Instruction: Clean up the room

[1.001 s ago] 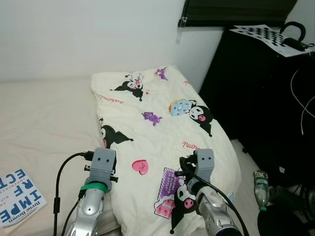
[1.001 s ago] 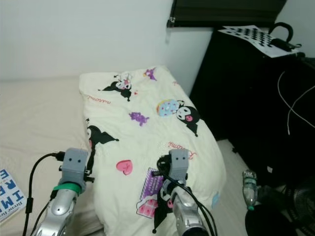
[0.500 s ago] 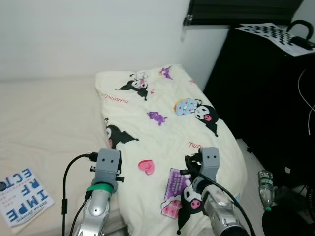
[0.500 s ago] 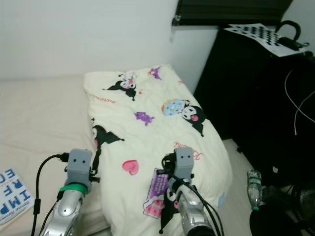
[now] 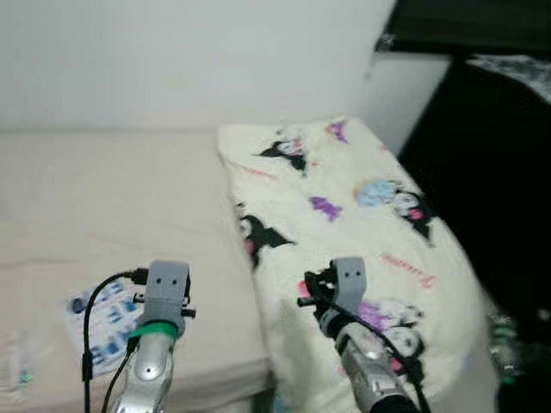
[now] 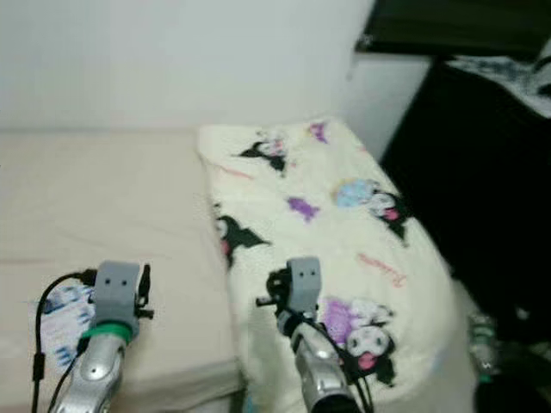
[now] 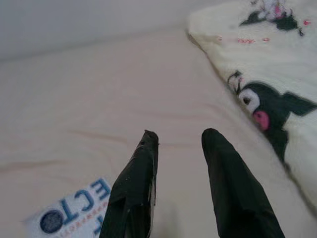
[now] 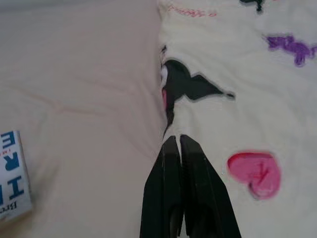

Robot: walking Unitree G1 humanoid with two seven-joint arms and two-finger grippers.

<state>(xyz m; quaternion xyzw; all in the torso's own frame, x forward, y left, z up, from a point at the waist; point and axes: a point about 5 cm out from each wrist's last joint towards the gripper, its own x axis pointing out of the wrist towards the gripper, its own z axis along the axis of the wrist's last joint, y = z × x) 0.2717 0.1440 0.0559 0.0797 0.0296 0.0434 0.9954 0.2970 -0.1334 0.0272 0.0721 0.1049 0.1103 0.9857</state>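
Left eye view: blurred. A cream bed (image 5: 103, 189) runs along a white wall (image 5: 172, 52). A folded blanket (image 5: 362, 224) printed with cartoon figures lies on the bed's right part, its far edge hanging toward a dark cabinet (image 5: 491, 172). A book (image 5: 103, 323) with blue print lies flat on the sheet near the left arm, partly hidden behind that arm's wrist housing. A bottle (image 5: 506, 348) low at the right is too smeared to read. Both arms reach forward, the right one over the blanket's near end.

Left wrist view: the left gripper (image 7: 179, 141) hovers over bare sheet with its fingers (image 7: 136, 183) a moderate gap apart, holding nothing. The book's corner (image 7: 74, 210) shows beside them, cut off by the frame edge; the blanket's edge lies off to the other side.

Right wrist view: the right gripper (image 8: 177, 140) has its fingers (image 8: 195, 188) pressed together, empty, their tips over the blanket's edge where it meets the sheet. I cannot tell whether they touch the cloth. A pink heart (image 8: 255, 171) print lies just beside them.
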